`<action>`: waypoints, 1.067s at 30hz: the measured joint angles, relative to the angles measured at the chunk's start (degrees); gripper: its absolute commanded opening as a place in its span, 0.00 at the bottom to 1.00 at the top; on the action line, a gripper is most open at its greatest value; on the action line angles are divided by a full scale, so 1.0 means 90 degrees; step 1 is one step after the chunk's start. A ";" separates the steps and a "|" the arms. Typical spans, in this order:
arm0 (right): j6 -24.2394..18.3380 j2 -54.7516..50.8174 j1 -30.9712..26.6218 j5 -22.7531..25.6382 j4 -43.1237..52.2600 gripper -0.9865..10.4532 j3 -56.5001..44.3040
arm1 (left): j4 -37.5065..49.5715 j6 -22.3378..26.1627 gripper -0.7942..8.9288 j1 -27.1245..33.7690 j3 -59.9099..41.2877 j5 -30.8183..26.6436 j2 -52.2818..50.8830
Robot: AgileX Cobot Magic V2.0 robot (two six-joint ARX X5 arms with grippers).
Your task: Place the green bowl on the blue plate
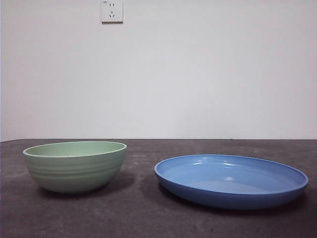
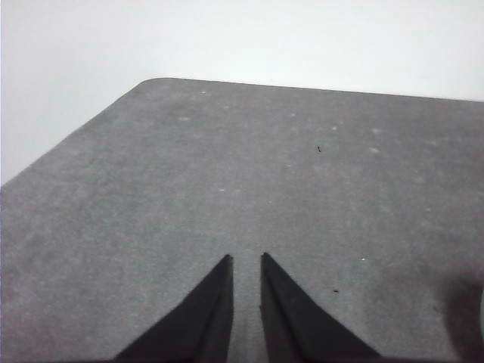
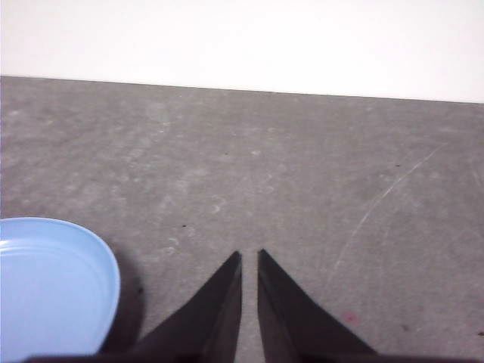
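The green bowl (image 1: 74, 166) stands upright and empty on the dark table at the left in the front view. The blue plate (image 1: 230, 181) lies flat and empty to its right, a short gap apart. Neither arm shows in the front view. My left gripper (image 2: 246, 257) is slightly open and empty over bare table, with no bowl clearly in its wrist view. My right gripper (image 3: 249, 253) is shut and empty over bare table. The blue plate (image 3: 45, 287) shows partly at the edge of the right wrist view, apart from the jaws.
The dark grey table (image 1: 148, 218) ends at a white wall with a socket (image 1: 112, 11) high up. The table's rounded far corner (image 2: 155, 82) shows in the left wrist view.
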 measured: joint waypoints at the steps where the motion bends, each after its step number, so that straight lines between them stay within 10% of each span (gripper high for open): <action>1: 0.0117 0.0000 0.0000 -0.0005 -0.0002 0.11 0.0000 | 0.0000 -0.0085 0.11 0.0000 0.0000 0.0000 0.0000; 17: 0.2654 0.0442 0.0000 -0.0668 -0.0619 0.10 0.1239 | -0.0155 -0.1615 0.09 -0.0002 0.1287 0.0005 0.0372; 32: 0.2812 0.3128 0.0299 -0.2803 -0.1647 0.10 0.4000 | -0.1086 -0.1909 0.09 -0.0029 0.4201 0.2596 0.3152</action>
